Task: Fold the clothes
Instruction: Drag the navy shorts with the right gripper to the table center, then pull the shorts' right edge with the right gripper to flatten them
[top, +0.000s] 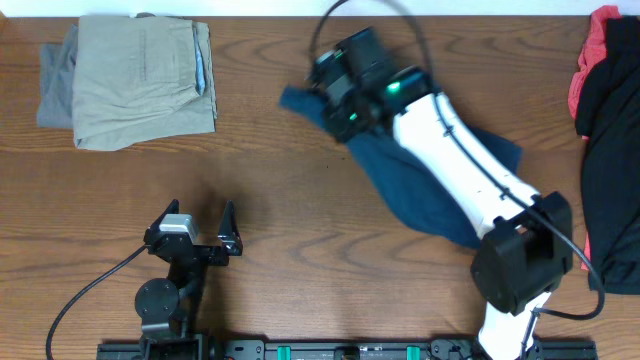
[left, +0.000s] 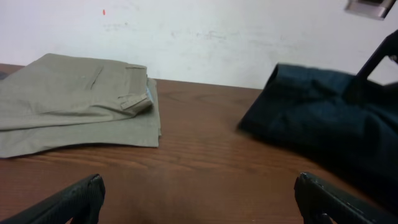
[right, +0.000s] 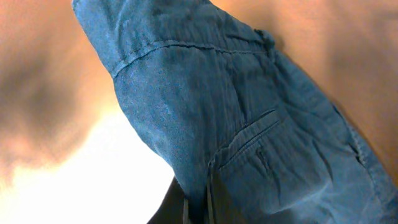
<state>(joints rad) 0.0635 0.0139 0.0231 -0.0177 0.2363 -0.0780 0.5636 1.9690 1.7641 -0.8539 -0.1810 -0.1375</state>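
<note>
Left pincer (top: 198, 215) wide apart, holding nothing | flat folded khaki clothes (top: 140, 80) back left on the wooden table (top: 280, 210) | right pincer (right: 198, 204) pinches soft, crumpled navy shorts (top: 405, 190) mid-table | black heap (top: 612, 180) right edge

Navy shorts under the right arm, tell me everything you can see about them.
The navy shorts are soft, dark blue woven fabric with stitched seams and a welt pocket. They are crumpled and diagonal, their gripped end lifted above the wooden table, partly hidden beneath the right arm. The right end effector pinches a fold near their far left end. No other garment touches them.
</note>
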